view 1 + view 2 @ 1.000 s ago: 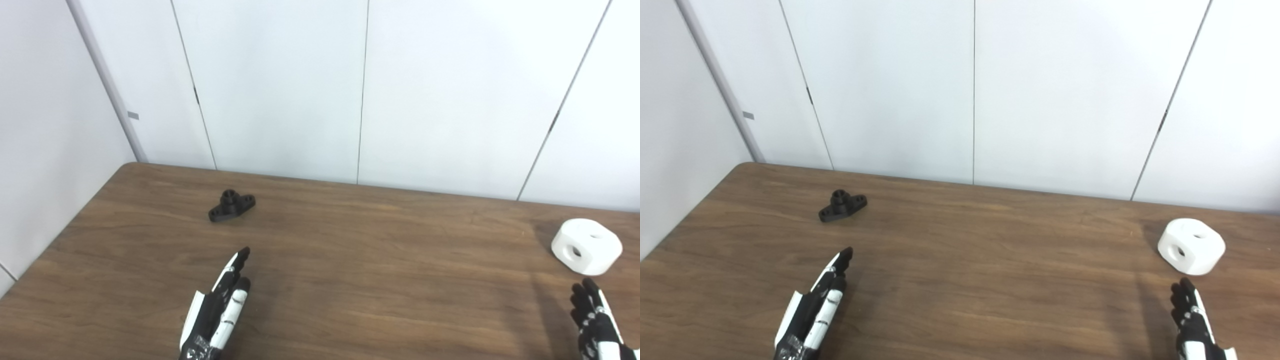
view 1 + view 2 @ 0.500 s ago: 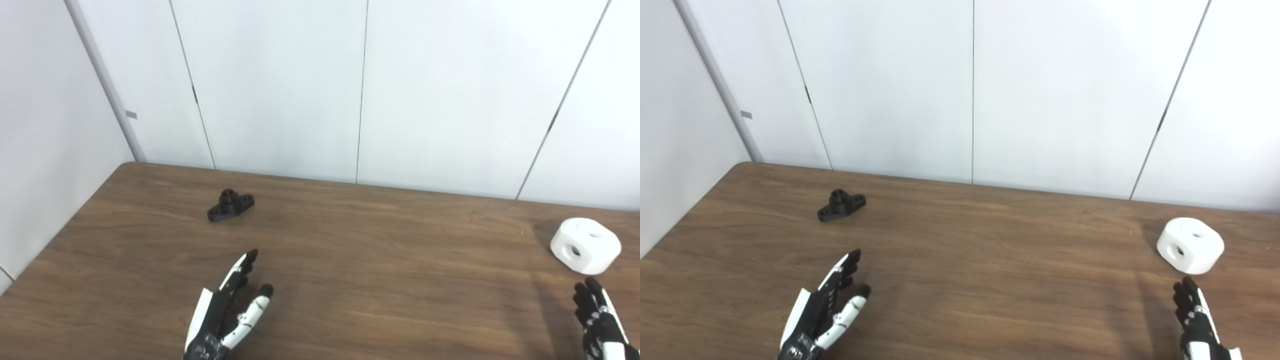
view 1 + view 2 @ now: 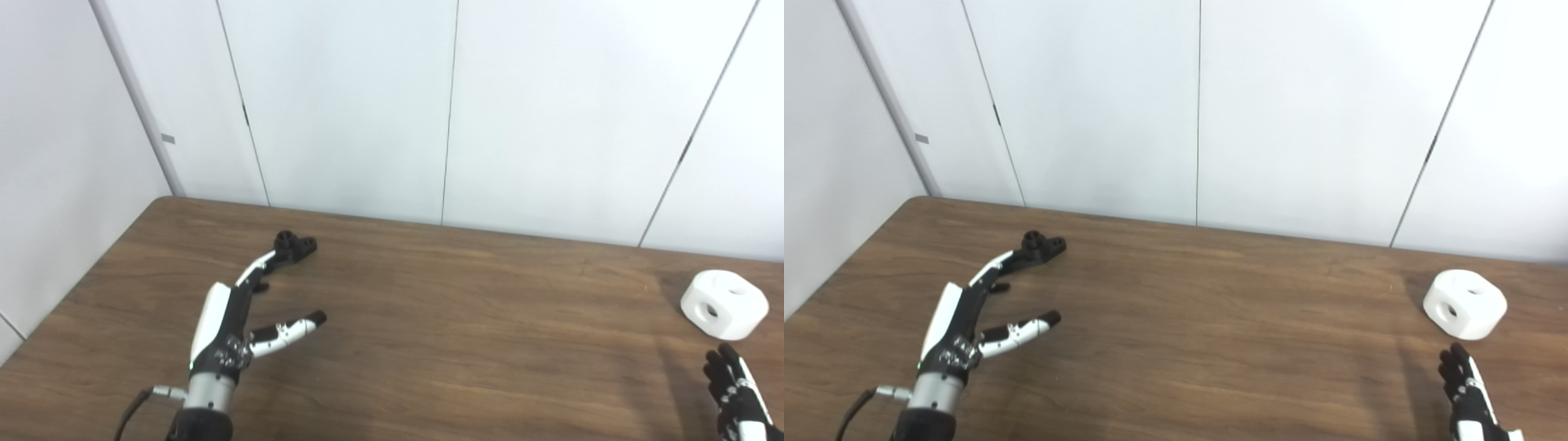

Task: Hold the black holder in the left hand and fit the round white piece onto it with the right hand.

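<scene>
The black holder (image 3: 296,244) lies on the brown table (image 3: 465,318) left of centre. My left hand (image 3: 236,312) is open, thumb spread to the right, fingers stretched forward so the fingertips reach the holder's near end and hide part of it. It holds nothing. The round white piece (image 3: 724,304), with holes in its top and side, sits at the table's right. My right hand (image 3: 735,398) is just in front of it at the bottom right corner, fingers straight and apart, empty; it also shows in the right eye view (image 3: 1467,392).
White wall panels (image 3: 453,104) stand right behind the table's far edge. The table's left edge runs well to the left of my left arm. A cable (image 3: 131,407) hangs from the left wrist.
My left hand has reached forward and left, from mid-table up to the black holder, with its thumb spread wider. The right hand has barely moved. The camera has shifted slightly.
</scene>
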Tool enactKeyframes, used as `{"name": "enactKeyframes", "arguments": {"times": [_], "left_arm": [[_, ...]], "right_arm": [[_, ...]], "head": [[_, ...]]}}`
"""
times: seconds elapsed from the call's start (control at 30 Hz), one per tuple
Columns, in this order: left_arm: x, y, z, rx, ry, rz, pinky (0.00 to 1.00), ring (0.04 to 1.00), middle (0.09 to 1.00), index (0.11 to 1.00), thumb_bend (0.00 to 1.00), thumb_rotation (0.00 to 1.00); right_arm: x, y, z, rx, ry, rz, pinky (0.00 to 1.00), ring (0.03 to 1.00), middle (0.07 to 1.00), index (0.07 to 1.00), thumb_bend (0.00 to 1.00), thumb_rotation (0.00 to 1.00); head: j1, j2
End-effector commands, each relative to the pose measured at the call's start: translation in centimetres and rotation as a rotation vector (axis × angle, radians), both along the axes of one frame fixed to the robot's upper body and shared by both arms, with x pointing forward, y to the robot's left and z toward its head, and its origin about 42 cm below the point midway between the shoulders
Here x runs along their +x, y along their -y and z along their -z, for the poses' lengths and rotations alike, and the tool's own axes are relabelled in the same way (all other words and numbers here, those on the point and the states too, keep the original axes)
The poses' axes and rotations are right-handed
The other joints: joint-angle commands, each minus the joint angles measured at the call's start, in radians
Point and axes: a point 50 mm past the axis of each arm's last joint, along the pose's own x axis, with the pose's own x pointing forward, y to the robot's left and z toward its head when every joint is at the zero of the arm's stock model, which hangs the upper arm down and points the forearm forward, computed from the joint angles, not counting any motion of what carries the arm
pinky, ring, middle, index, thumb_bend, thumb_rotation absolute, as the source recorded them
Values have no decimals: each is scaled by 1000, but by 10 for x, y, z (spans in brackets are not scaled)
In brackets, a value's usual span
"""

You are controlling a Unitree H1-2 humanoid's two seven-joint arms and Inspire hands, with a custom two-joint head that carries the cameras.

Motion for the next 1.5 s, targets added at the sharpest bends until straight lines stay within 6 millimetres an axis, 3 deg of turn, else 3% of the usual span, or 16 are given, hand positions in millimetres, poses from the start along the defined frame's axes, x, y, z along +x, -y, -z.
{"name": "enactKeyframes", "arguments": {"times": [0.0, 0.2, 0.4, 0.57, 0.73, 1.1, 1.47], "left_arm": [[13, -14, -18, 77, 45, -33, 864, 923, 915, 864, 838, 243], [43, -39, -28, 152, 7, -94, 952, 966, 922, 858, 848, 299], [67, -63, -33, 211, -9, -113, 954, 992, 933, 856, 814, 284], [88, -77, -35, 314, -25, -155, 923, 977, 916, 829, 847, 303], [114, -88, -34, 378, -56, -191, 997, 989, 923, 808, 878, 359], [159, -92, -20, 448, -184, -222, 1000, 1000, 943, 797, 943, 399], [178, -88, -8, 441, -317, -191, 1000, 1000, 959, 826, 1000, 469]], "right_arm": [[0, -4, 5, 13, -3, 7, 1000, 959, 948, 947, 586, 1000], [0, -7, 5, 5, -8, 5, 1000, 953, 941, 944, 591, 1000], [-1, -8, 4, 4, -17, 5, 1000, 955, 941, 940, 600, 1000], [-3, -10, 3, 2, -15, 6, 1000, 959, 946, 946, 581, 1000], [-4, -12, 4, -13, -18, 8, 1000, 965, 946, 951, 575, 1000], [-5, -13, 2, -20, -20, 18, 1000, 953, 937, 947, 539, 1000], [-7, -15, 0, -22, -13, 24, 1000, 948, 939, 949, 527, 1000]], "head": [[-2, 4], [-9, 4], [-11, 7], [-13, 8], [-21, -1], [-26, 3], [-30, 8]]}}
